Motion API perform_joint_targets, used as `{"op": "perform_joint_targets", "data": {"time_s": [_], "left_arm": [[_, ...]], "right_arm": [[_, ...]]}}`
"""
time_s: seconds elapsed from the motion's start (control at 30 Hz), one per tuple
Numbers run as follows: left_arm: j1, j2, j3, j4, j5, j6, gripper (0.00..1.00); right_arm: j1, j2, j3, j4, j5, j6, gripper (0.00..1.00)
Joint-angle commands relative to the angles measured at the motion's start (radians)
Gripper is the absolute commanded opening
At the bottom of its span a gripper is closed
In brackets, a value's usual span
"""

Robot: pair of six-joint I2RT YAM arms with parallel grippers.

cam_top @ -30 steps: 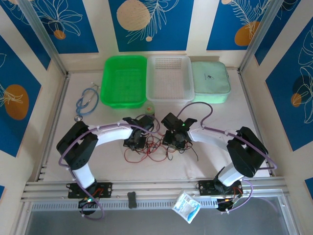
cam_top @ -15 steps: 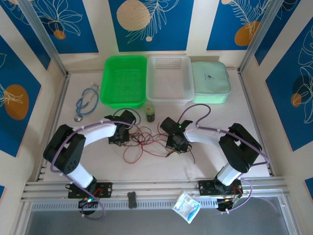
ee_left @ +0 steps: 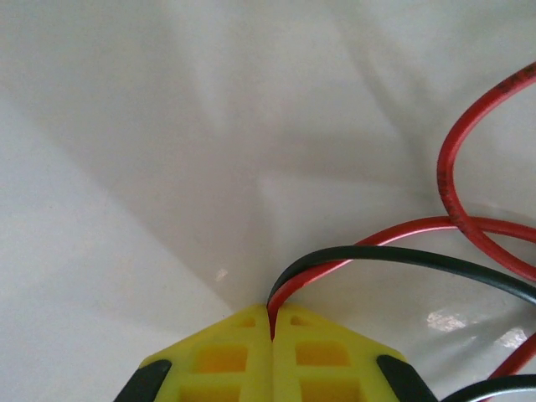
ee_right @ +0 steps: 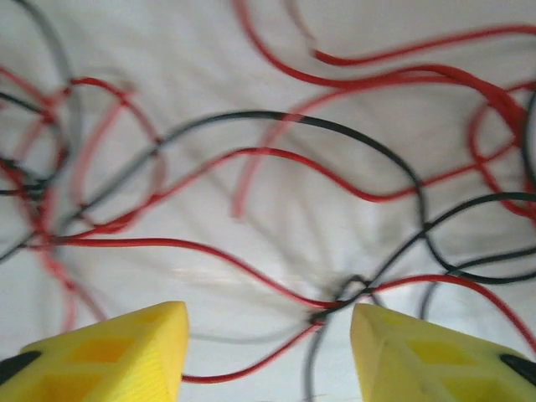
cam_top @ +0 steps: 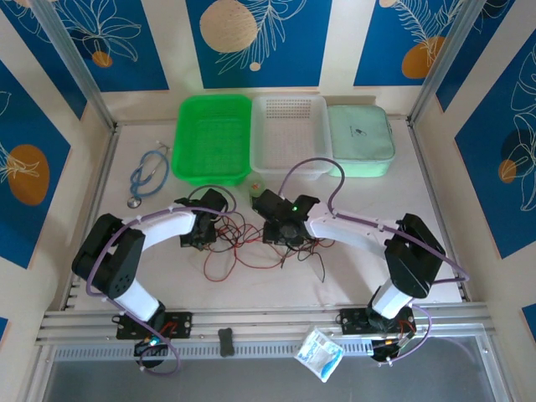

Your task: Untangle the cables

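Note:
The cables (cam_top: 244, 249) are thin red and black wires lying in a loose tangle on the white table between the two arms. My left gripper (cam_top: 201, 231) sits at the tangle's left edge. Its yellow fingers (ee_left: 218, 360) are shut on a red cable (ee_left: 272, 316), with a black cable (ee_left: 402, 258) running right beside it. My right gripper (cam_top: 280, 231) hovers over the right side of the tangle. In the right wrist view the gripper (ee_right: 268, 335) is open, and crossing red and black cables (ee_right: 335, 300) lie on the table between its fingertips.
A green basket (cam_top: 212, 138), a white basket (cam_top: 291, 132) and a mint case (cam_top: 360, 138) line the back edge. A blue stethoscope (cam_top: 146, 176) lies at the far left. A small green bottle (cam_top: 256, 186) stands behind the tangle. A white packet (cam_top: 319, 352) rests on the front rail.
The left gripper pulled its cable leftward, spreading the tangle, then held still. The right gripper moved left and farther back over the tangle, and its jaws have opened.

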Motion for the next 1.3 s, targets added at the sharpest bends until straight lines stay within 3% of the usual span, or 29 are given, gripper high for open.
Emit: {"op": "perform_joint_targets", "data": {"time_s": [0.0, 0.3, 0.47, 0.67, 1.0, 1.27], "left_arm": [[-0.006, -0.020, -0.018, 0.004, 0.020, 0.007, 0.00], [-0.009, -0.024, -0.026, 0.027, 0.029, 0.005, 0.00], [-0.008, -0.025, -0.023, 0.020, 0.012, 0.005, 0.00], [0.006, -0.019, -0.017, 0.003, -0.018, 0.011, 0.00], [0.073, -0.025, -0.029, 0.002, -0.020, 0.031, 0.00], [0.089, -0.030, -0.038, -0.004, -0.023, 0.030, 0.00]], "right_arm": [[-0.010, 0.098, 0.071, 0.036, -0.065, -0.004, 0.59], [-0.035, 0.371, 0.241, 0.007, -0.069, -0.016, 0.59], [-0.033, 0.436, 0.252, -0.062, 0.004, -0.026, 0.49], [-0.034, 0.438, 0.176, -0.136, 0.105, -0.025, 0.38], [-0.073, 0.346, 0.027, -0.271, 0.296, -0.082, 0.43], [-0.124, 0.284, -0.005, -0.275, 0.334, -0.153, 0.46]]}}
